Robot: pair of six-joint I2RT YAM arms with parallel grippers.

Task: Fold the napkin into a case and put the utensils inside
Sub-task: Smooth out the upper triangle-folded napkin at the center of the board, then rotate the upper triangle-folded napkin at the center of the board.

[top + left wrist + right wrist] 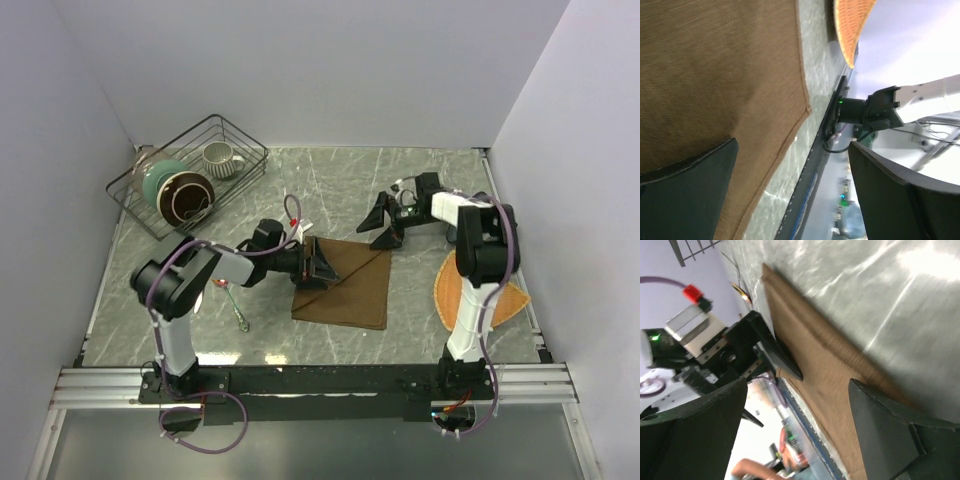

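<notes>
A dark-brown napkin (345, 290) is shown lying flat at the middle of the bench (300, 190), between the two arms. It is close to square, so no long axis stands out. A straight diagonal line crosses it from the near-left edge to the far-right corner; whether this is a folded flap or only a crease cannot be told.

The left gripper (322, 265) is seen at the napkin's left edge, low over the cloth, its jaws spread wide and empty. The right gripper (385, 226) is poised just beyond the far-right corner, its jaws also apart with nothing between them.

The folding step is judged to be in hand, as no narrow pocket has been formed yet. Next, an edge or corner would need to be pinched and carried across.

The utensils (236, 308) lie left of the napkin, apart from it, handles running roughly near to far. A wire basket (255, 165) sits far left; an orange mat (452, 295) lies right.
</notes>
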